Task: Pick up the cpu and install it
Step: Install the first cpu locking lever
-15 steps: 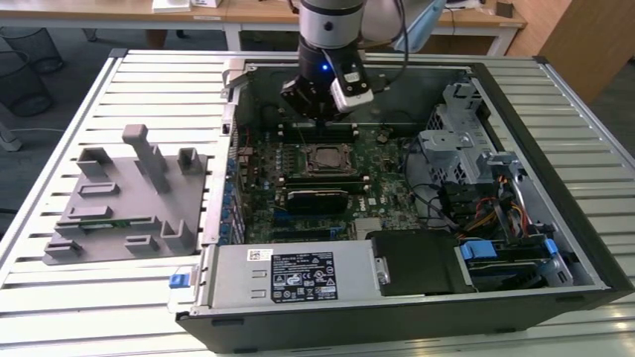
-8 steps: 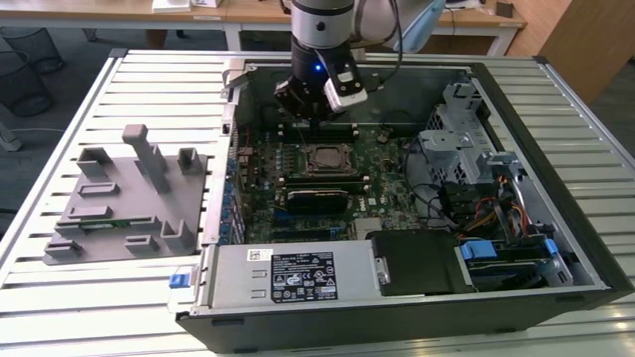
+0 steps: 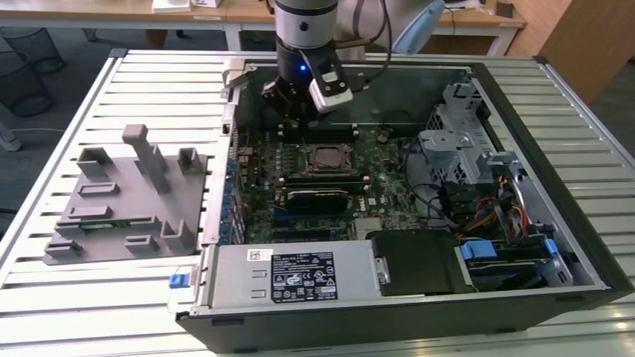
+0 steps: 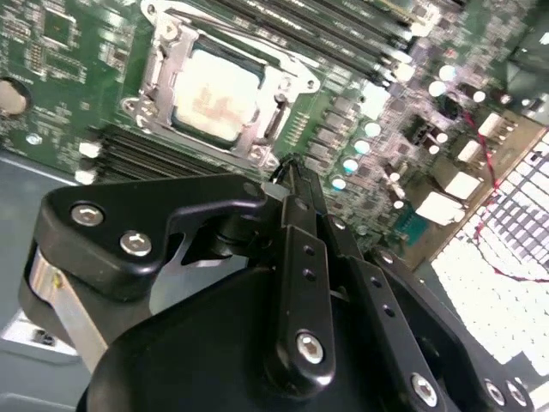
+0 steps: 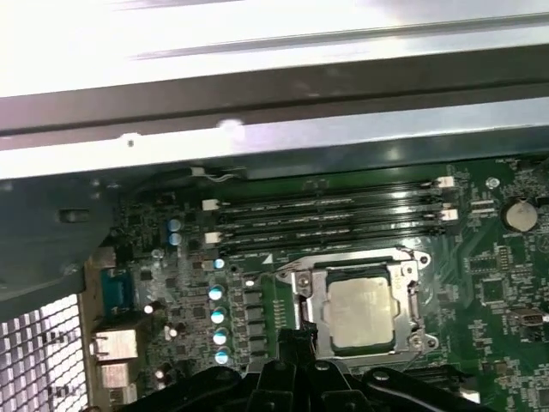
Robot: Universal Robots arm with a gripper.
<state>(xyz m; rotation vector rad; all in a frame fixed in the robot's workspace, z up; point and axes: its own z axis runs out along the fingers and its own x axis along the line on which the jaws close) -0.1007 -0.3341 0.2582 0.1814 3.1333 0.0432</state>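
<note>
Already the cpu (image 5: 364, 313) lies flat in its socket (image 5: 319, 283).

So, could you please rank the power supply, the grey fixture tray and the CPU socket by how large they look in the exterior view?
Largest to smallest:
1. Grey fixture tray and power supply: they look much alike, and the supply's nearness to the camera makes it unsure.
2. CPU socket: clearly the smallest.

Even daylight; glare whitens the case wall (image 5: 257, 34); wrist views sharp
</note>
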